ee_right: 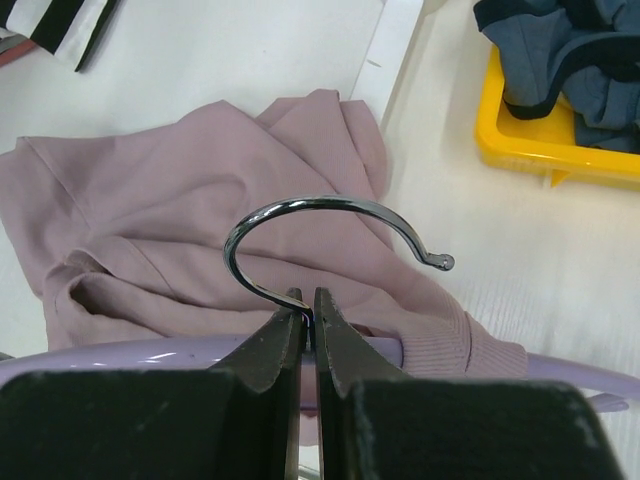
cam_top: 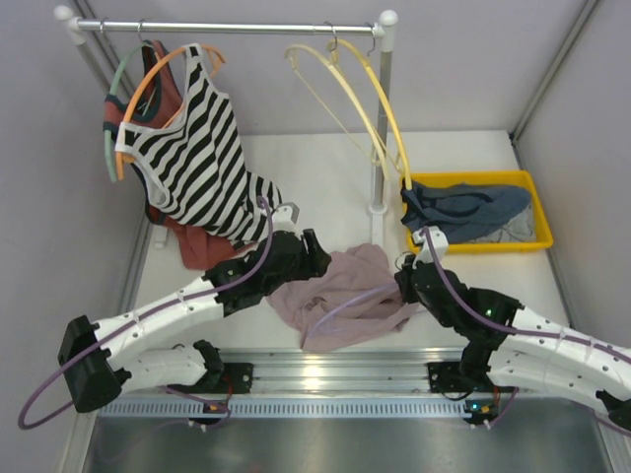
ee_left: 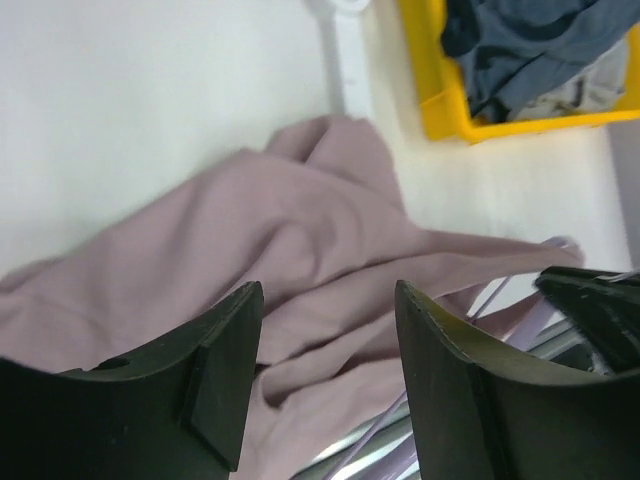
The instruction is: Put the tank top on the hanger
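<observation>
Near the middle of the table, the left gripper (ee_left: 328,300) is held wide apart and empty over the crumpled tank top (cam_top: 345,286), which lies at the middle of the near edge. A strap or neckline edge is best pinched and lifted, so an opening is made for the hanger (ee_right: 130,350). To the right, the right gripper (ee_right: 308,305) is clamped tight on the hanger's neck below the metal hook (ee_right: 310,202), a grip seen only in the right wrist view, while the lavender arc's sweep across the fabric is seen in all three views.

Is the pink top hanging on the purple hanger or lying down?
Lying down: the tank top sits crumpled on the table; the right hand pinches the hanger by its hook.
</observation>
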Robot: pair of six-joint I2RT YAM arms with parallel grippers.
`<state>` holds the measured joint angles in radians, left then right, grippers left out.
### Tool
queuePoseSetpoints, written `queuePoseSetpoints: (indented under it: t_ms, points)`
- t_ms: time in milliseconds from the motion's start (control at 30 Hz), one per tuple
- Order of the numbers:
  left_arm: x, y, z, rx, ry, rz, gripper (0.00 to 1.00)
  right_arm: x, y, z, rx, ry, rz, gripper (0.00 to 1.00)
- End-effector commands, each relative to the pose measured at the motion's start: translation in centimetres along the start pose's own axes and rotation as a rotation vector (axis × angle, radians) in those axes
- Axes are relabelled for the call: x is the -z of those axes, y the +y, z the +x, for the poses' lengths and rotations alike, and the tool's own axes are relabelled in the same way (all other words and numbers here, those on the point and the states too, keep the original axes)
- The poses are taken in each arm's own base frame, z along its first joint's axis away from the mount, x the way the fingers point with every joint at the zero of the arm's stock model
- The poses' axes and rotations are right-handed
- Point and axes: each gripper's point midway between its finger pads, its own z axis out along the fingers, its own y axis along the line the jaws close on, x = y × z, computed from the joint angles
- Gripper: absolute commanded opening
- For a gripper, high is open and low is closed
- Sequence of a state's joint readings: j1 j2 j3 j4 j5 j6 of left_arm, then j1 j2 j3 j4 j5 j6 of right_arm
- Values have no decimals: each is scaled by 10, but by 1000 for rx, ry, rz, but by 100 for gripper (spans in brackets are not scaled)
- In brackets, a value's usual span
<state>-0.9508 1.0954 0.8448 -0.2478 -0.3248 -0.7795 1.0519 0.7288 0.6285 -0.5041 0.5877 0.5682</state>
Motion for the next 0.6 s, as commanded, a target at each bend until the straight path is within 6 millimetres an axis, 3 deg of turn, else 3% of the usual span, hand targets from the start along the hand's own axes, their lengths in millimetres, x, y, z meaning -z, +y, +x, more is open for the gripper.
queuePoseSetpoints:
  t_ms: [0,200,567]
  points:
    - [18,34,34,80,157,-163,60,5,7,-13,-21,-49,-31,0]
    - [23,42,81,112,342,-170,58,4,5,-11,-29,-51,-26,0]
    - [7,37,115,97,493,-172,53,5,2,-10,-44,-55,-17,0]
